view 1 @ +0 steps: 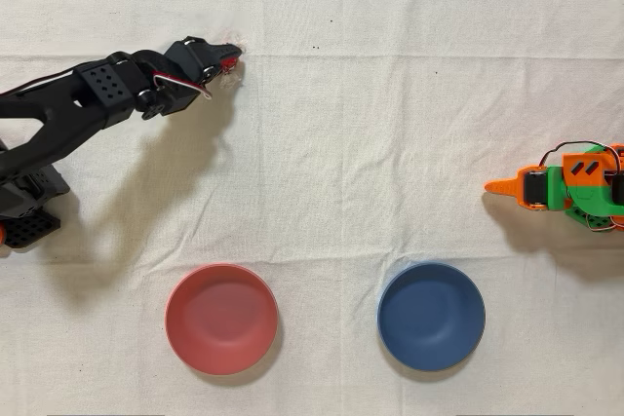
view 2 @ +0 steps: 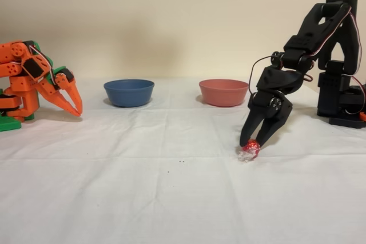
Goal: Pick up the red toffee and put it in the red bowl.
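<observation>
Gripper pointed down at the cloth, fingers closed narrowly around the toffee. Red bowl sat well apart behind.

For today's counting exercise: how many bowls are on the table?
2. In the overhead view, the red bowl sits at lower left and the blue bowl at lower right, apart from each other. Nothing appears hidden.
</observation>
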Controlling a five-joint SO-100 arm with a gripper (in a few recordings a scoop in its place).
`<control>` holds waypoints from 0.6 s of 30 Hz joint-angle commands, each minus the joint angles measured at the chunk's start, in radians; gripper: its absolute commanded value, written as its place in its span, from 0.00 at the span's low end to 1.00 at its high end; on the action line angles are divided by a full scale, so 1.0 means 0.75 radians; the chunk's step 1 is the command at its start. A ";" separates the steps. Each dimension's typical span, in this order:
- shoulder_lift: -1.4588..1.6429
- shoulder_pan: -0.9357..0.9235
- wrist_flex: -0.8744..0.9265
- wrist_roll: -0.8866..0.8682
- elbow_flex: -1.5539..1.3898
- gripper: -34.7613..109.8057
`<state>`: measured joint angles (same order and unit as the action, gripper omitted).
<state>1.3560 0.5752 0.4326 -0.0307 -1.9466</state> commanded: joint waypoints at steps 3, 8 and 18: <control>0.209 -0.037 0.061 0.010 -0.096 0.31; 0.364 -0.131 0.106 0.037 -0.178 0.31; 0.626 -0.368 0.329 0.125 -0.127 0.31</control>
<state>1.6920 0.3313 0.6167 0.0399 -2.0862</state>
